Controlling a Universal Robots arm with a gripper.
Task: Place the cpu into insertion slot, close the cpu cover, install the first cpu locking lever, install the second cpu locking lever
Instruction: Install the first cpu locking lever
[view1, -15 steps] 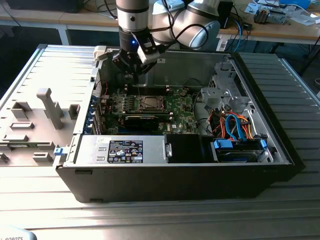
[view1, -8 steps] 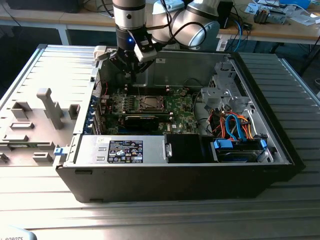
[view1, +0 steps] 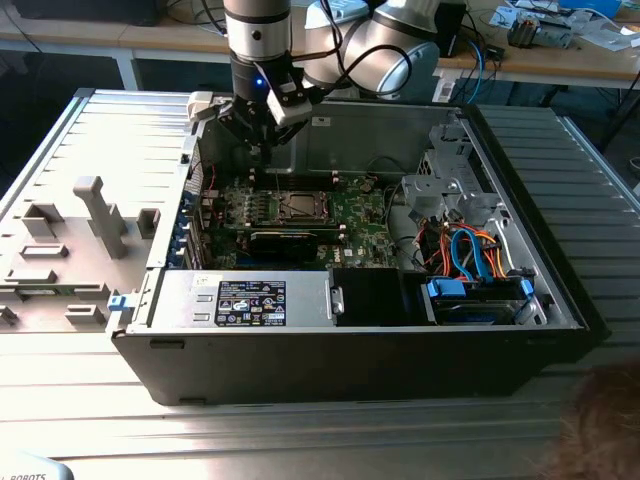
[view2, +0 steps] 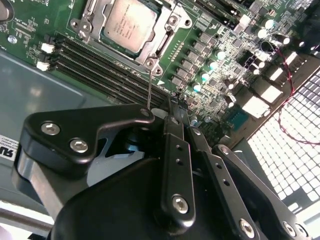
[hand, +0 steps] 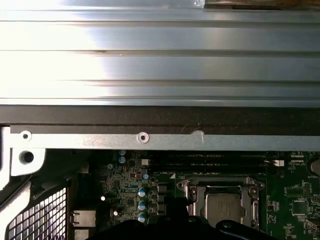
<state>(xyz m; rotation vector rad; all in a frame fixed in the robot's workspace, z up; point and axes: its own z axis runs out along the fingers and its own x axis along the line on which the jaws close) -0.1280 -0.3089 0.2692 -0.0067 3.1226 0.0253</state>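
The cpu (view2: 127, 22) lies flat in the insertion slot of the green board, its silver top showing in the first wrist view (hand: 224, 207) and the exterior view (view1: 300, 207) too. The cpu cover (view2: 117, 52) is down around it as a silver frame. A thin locking lever (view2: 150, 85) stands up from the socket's corner screw, and its free end runs behind a finger. My gripper (view2: 171, 106) hangs just above the board beside the socket, fingertips drawn together. I cannot tell whether it grips the lever. In the exterior view the gripper (view1: 262, 155) is at the case's back, toward that view's left.
Long black memory sticks (view2: 100, 65) run beside the socket. The case's rear wall (view1: 370, 140) is close behind the gripper. A drive cage with cables (view1: 470, 250) fills the exterior view's right, and a power supply (view1: 250, 300) sits in front. Grey fixtures (view1: 90, 220) stand outside the case.
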